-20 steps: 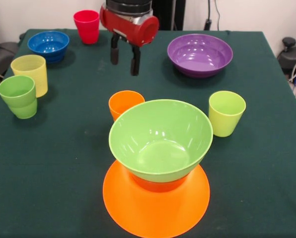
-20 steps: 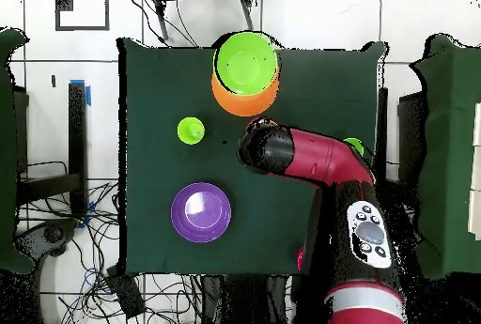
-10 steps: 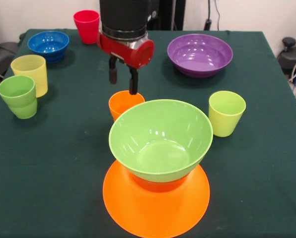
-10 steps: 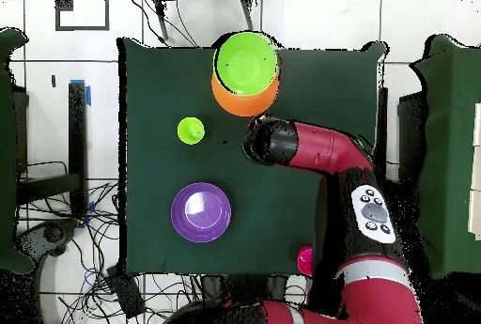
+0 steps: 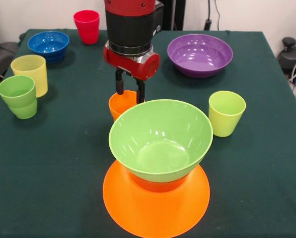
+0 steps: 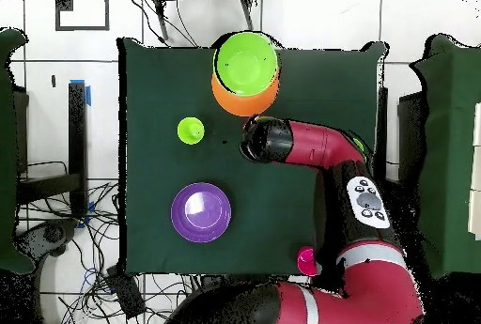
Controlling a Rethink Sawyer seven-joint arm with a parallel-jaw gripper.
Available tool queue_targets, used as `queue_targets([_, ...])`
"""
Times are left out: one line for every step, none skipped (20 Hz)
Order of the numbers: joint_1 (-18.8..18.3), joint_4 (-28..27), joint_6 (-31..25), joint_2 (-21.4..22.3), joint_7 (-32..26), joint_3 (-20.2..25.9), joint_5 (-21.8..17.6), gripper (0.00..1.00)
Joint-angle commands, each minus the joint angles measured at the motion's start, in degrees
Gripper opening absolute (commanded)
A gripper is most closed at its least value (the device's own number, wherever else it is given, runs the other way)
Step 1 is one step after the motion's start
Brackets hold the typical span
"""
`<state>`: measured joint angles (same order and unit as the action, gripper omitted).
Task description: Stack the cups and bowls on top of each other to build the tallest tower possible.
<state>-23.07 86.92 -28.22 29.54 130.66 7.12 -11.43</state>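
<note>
From overhead you lose the orange cup, blue bowl and yellow cup under the arm (image 6: 319,146). At 10 to 11 o'clock of the green bowl (image 5: 160,139), the orange cup (image 5: 123,104) shows only partly.

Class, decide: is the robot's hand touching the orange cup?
Cannot tell. In the front view the hand reaches the orange cup's rim, but no contact or gap shows plainly; the arm hides both overhead.

tower (image 5: 158,163): green bowl on red-orange bowl on inverted orange bowl
</note>
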Motion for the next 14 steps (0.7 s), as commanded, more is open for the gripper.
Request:
queue_targets([-2.13, -3.42, -4.19, -3.1, -12.43, 6.31, -5.68, 1.0])
queue_targets([-2.45, -3.6, -4.46, -3.25, -12.62, 6.46, -5.93, 1.0])
queue_targets([-2.84, -3.81, -4.95, -3.21, -13.01, 6.54, -6.13, 1.0])
queue_targets([-3.1, -3.85, -5.16, -3.17, -13.15, 6.68, -6.32, 1.0])
queue_targets([-3.46, -3.95, -5.6, -3.05, -13.5, 6.86, -6.53, 1.0])
queue_targets([-3.73, -4.13, -6.02, -3.05, -13.74, 7.03, -6.74, 1.0])
queue_targets([-4.0, -4.32, -6.43, -3.05, -13.98, 7.2, -6.96, 1.0])
queue_targets([-4.16, -4.4, -6.62, -3.05, -14.04, 7.31, -7.11, 1.0])
queue_targets([-4.29, -4.58, -6.67, -3.21, -14.03, 7.39, -7.31, 1.0])
queue_targets([-4.39, -4.64, -6.71, -3.25, -14.02, 7.48, -7.49, 1.0])
queue_targets([-4.59, -4.58, -6.9, -3.18, -14.06, 7.6, -7.65, 1.0])
queue_targets([-4.73, -4.47, -6.9, -3.11, -14.01, 7.73, -7.8, 1.0])
queue_targets([-4.92, -4.01, -7.03, -2.68, -13.97, 7.79, -7.91, 1.0])
queue_targets([-4.99, -3.76, -7.15, -2.43, -13.89, 7.84, -8.01, 1.0])
